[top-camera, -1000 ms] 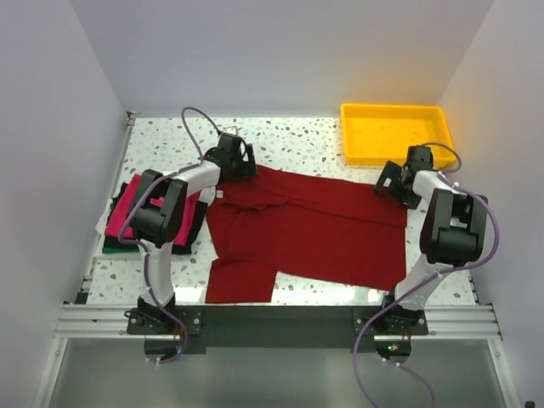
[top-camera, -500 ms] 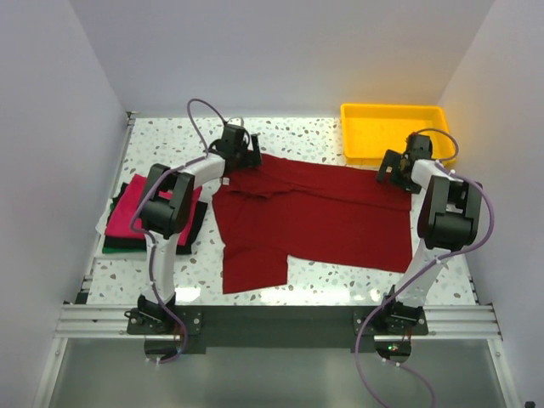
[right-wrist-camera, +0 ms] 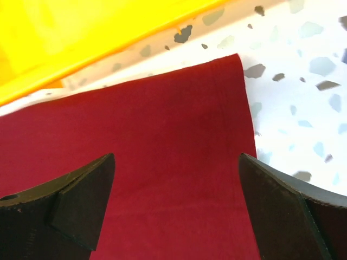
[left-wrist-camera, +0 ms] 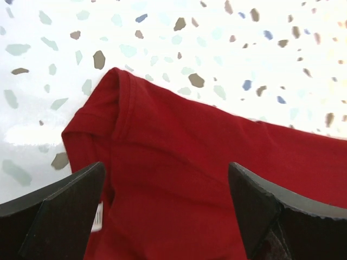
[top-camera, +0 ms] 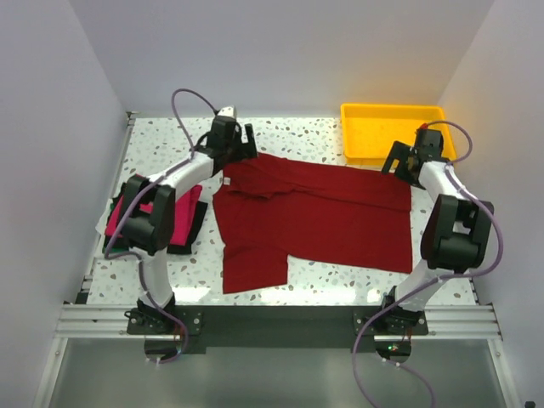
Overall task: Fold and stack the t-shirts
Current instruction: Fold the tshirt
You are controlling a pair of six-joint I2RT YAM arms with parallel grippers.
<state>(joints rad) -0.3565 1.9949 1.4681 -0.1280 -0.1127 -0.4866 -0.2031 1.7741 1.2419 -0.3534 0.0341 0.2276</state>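
A dark crimson t-shirt lies across the middle of the table, its far side folded over, one sleeve toward the near edge. My left gripper is open just above its far left shoulder; in the left wrist view the gripper has red cloth between the fingers, untouched. My right gripper is open above the far right corner; in the right wrist view the gripper is over the hem corner. A folded magenta t-shirt lies on dark folded ones at the left, partly hidden by my left arm.
A yellow plastic tray stands at the far right corner, just behind the right gripper; its wall shows in the right wrist view. White walls close in the table on three sides. A metal rail runs along the near edge.
The crimson shirt was dragged toward the far side and now lies flat. Both grippers have let go of it and lifted slightly back from its far edge.
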